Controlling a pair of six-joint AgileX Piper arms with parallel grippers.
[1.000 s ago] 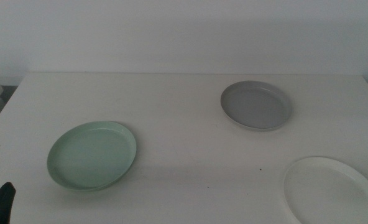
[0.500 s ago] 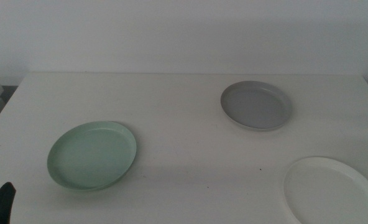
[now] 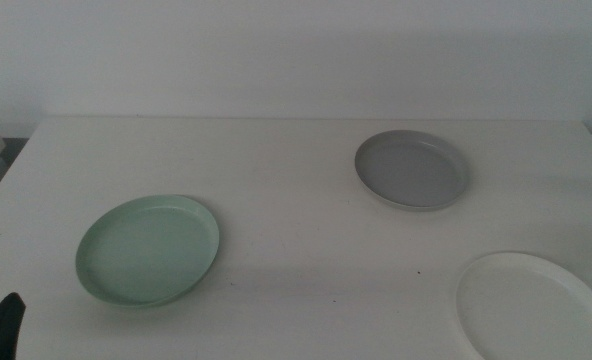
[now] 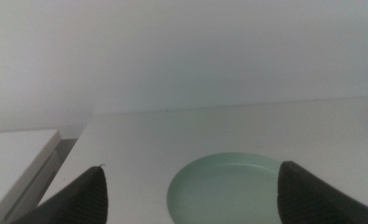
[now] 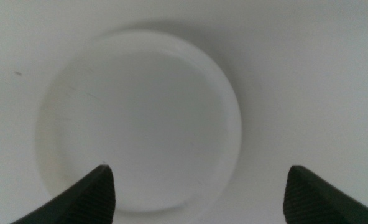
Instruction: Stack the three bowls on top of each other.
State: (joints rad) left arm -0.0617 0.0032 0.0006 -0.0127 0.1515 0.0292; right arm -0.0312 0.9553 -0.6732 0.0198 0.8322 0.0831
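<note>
Lying apart on the white surface point(image 3: 296, 200), the three bowls are not yet stacked: one grey bowl point(image 3: 412, 169), one mint green bowl point(image 3: 148, 249), one white bowl point(image 3: 533, 305). Taking the grey bowl as landmark, the green one sits well to its left and nearer the camera, the white one nearer the camera and a little right, cut by the picture's lower edge. None touches another, so each probably still awaits a first pick.

The right tool point(image 5: 196, 186) hangs straight above the white bowl, jaws spread wide and holding nothing, which looks like lining up for a rim grasp. The left tool point(image 4: 193, 190), likewise spread and empty, faces the green bowl from its near side, low at the surface's front left corner.

Count: three bowls, two tools.
</note>
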